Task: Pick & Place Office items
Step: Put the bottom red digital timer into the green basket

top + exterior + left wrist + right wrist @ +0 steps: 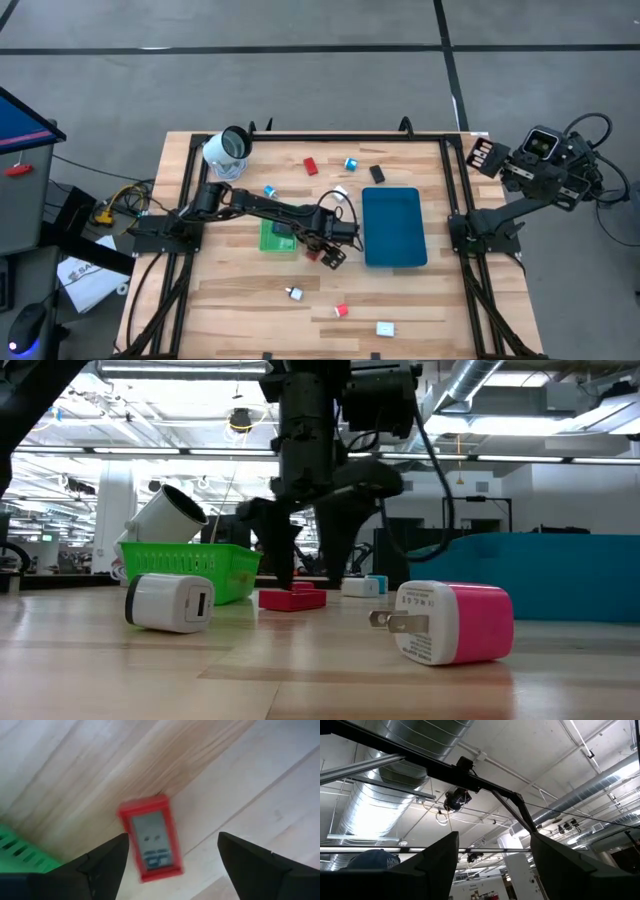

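A small flat red item with a grey face (151, 839) lies on the wooden table just beside the green tray (20, 852). My left gripper (172, 857) is open and points down over it, one finger on each side of it and apart from it. The same red item (313, 256) and gripper (328, 252) show in the high view, and in the low view the item (292, 598) lies by the fingers (283, 565). My right gripper (486, 156) waits open off the table's far right corner, pointing up at the ceiling (495, 865).
The dark blue tray (393, 228) lies right of my left gripper, and the green tray (276, 238) lies left of it. A white cylinder (228, 148) lies at the far left. Small items lie scattered: red (311, 166), blue (351, 163) and black (376, 174) far, red (341, 311) and white (385, 328) near.
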